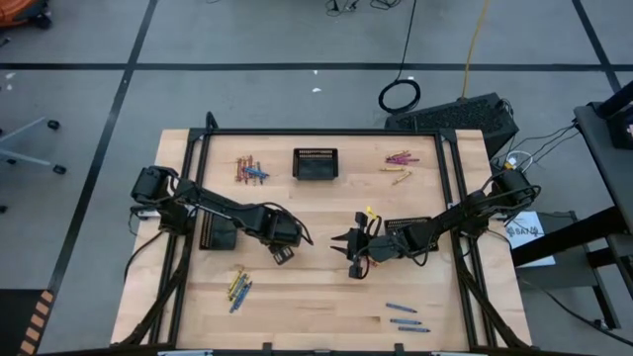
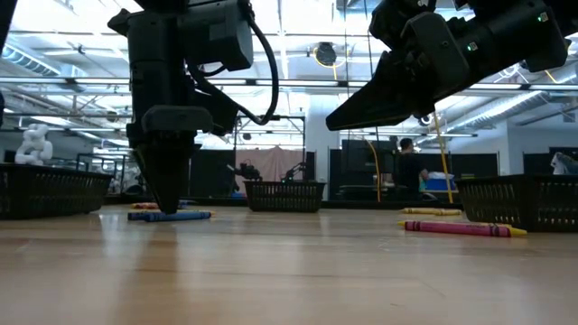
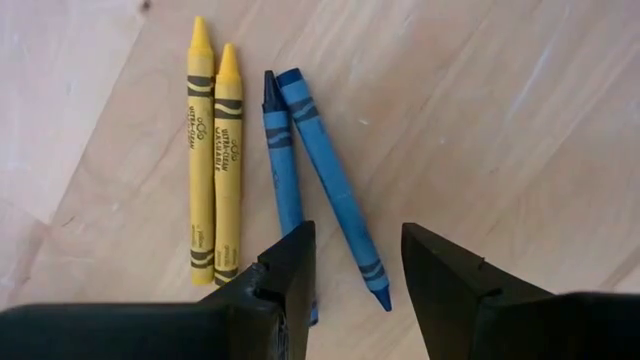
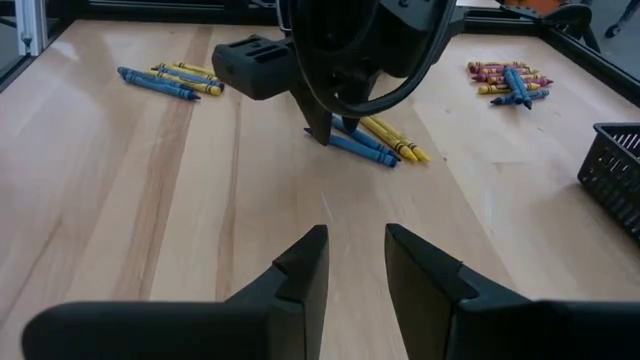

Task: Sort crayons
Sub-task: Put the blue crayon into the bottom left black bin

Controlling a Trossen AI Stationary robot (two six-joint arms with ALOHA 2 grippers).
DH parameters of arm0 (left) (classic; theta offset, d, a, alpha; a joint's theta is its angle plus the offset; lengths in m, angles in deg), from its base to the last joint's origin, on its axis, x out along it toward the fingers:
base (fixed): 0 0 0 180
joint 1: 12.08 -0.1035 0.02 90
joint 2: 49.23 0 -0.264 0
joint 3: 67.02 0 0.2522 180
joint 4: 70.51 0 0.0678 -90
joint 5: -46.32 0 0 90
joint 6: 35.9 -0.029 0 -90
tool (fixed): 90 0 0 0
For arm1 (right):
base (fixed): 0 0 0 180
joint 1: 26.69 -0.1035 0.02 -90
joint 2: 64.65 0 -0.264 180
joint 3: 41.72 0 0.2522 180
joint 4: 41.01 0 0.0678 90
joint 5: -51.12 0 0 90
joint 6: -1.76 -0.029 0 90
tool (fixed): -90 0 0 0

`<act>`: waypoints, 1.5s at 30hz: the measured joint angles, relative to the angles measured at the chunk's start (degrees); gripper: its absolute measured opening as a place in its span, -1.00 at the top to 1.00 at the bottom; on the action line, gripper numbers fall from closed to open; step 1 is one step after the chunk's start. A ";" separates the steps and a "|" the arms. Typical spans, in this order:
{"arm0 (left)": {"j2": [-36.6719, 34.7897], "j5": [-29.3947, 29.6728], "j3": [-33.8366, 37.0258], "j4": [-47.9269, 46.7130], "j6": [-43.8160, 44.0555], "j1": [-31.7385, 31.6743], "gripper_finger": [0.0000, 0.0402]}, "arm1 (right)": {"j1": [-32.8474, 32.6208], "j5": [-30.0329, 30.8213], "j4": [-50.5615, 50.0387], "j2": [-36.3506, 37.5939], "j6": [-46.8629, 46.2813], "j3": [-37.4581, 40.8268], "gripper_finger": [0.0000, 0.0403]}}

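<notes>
Writing: the yellow crayons [image 3: 213,170] under the left wrist carry a printed label reading "ULTRA-CLEAN WASHABLE"; no other text is legible.

Containers: one black mesh basket [image 1: 315,163] stands near the middle of the worktop's far edge, a second basket [image 1: 219,232] by the left edge, a third by the right edge; contents cannot be told.

Crayons: mixed groups lie at the far edge left [image 1: 249,171] and right [image 1: 399,164] of the middle basket; blue ones [image 1: 406,316] sit near the front right corner; two yellow and at least three blue [image 3: 330,185] lie near the front left.

Left gripper [image 3: 358,262] hangs over a separate group nearer mid-worktop, fingers narrowly parted, empty, straddling a blue crayon's end. Right gripper [image 4: 356,258] hovers mid-worktop, fingers slightly apart, holding nothing.
</notes>
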 joint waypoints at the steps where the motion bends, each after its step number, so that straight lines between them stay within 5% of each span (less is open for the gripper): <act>1: 0.06 0.00 0.00 0.00 0.00 0.00 0.28 | 0.00 0.00 0.00 0.00 0.00 0.00 0.57; 19: 0.10 -0.30 2.38 1.55 2.95 0.02 0.30 | 0.00 -0.02 0.00 0.00 -0.24 0.00 0.57; 35: -0.50 -0.46 1.46 -1.43 -0.14 0.07 0.96 | 0.00 -0.02 0.00 0.00 -0.24 0.00 0.57; 45: -12.42 0.31 -0.66 -15.03 3.32 0.27 0.95 | 0.00 -0.02 0.02 0.02 1.58 0.00 0.57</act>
